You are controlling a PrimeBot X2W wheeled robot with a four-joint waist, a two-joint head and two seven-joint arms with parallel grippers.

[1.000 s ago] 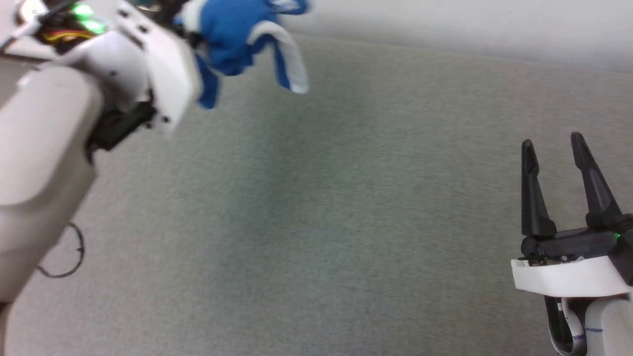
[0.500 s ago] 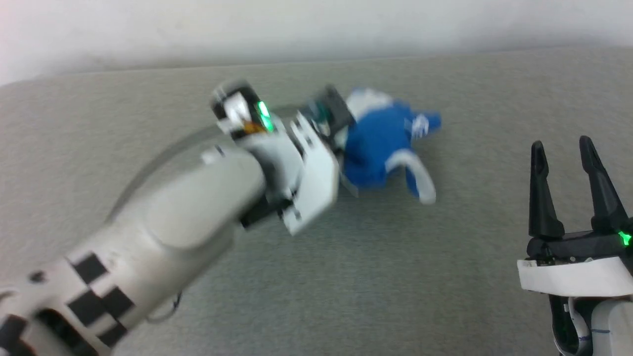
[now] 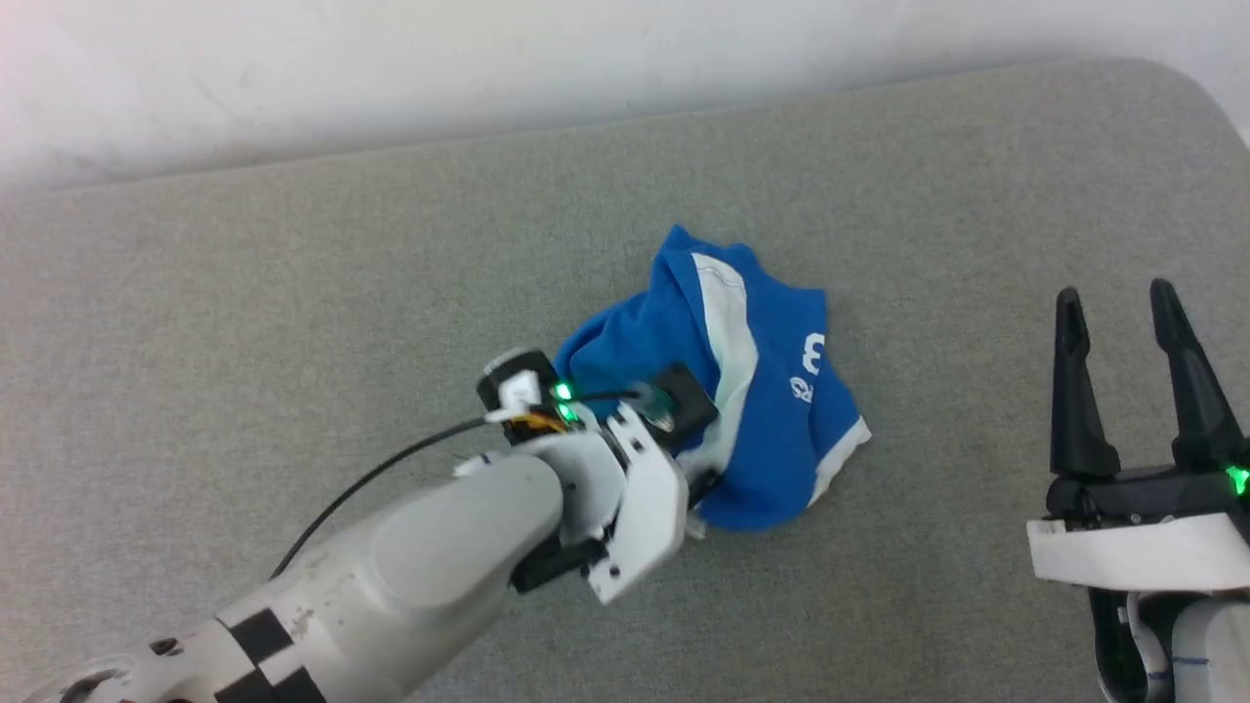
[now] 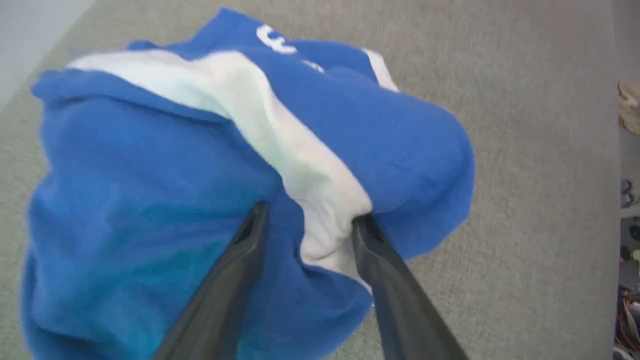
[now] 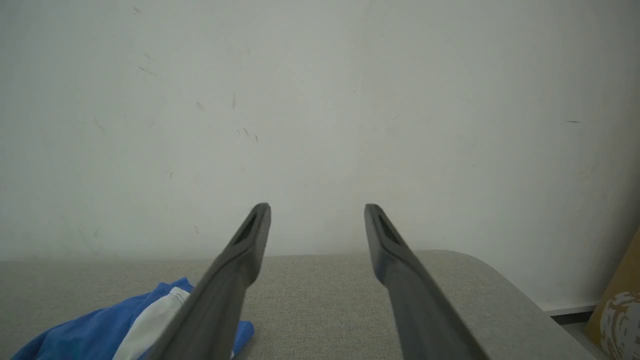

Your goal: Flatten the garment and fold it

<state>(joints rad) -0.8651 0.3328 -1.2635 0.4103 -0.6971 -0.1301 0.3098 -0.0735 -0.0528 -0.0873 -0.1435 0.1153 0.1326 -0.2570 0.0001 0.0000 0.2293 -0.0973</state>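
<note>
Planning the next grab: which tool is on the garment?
The left tool, its fingers spread with the white stripe of the garment bunched between them; the right tool hangs open, clear of the fabric.

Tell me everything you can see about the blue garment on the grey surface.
The garment is small, bright blue soft fabric with a broad white stripe, white hem trim and a white 3 printed near one edge. It lies crumpled in a loose heap, not flattened, on the grey padded surface. The open left hand presses its two dark fingers into the cloth, either side of a fold of the stripe.
</note>
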